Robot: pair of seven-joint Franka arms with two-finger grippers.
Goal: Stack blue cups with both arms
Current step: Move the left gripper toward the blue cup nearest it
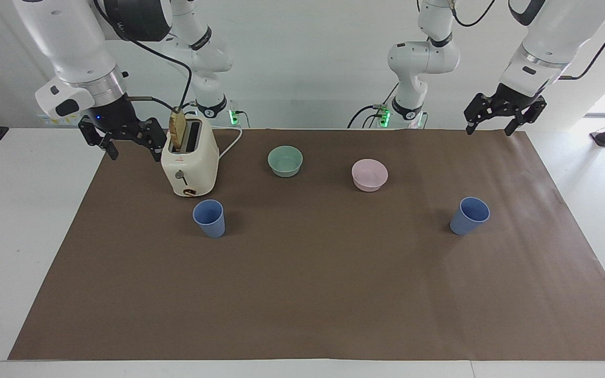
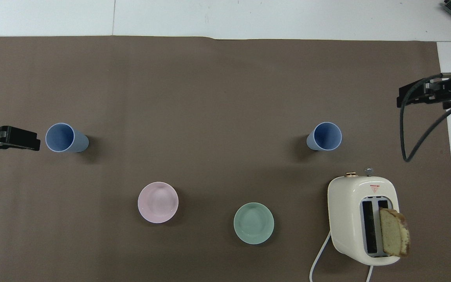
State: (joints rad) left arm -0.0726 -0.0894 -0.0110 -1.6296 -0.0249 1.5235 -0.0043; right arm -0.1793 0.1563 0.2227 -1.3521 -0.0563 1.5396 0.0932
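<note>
Two blue cups stand upright and apart on the brown mat. One cup (image 1: 209, 218) (image 2: 329, 136) is toward the right arm's end, just farther from the robots than the toaster. The other cup (image 1: 470, 215) (image 2: 65, 138) is toward the left arm's end. My right gripper (image 1: 133, 153) (image 2: 417, 96) hangs open and empty over the mat's edge beside the toaster. My left gripper (image 1: 489, 131) (image 2: 10, 138) hangs open and empty over the mat at its own end. Neither gripper touches a cup.
A cream toaster (image 1: 189, 163) (image 2: 362, 219) with a slice of bread (image 1: 178, 131) (image 2: 394, 232) sticking up stands near the right arm. A mint-green bowl (image 1: 285, 160) (image 2: 253, 223) and a pink bowl (image 1: 369, 175) (image 2: 157, 202) sit between the cups, nearer to the robots.
</note>
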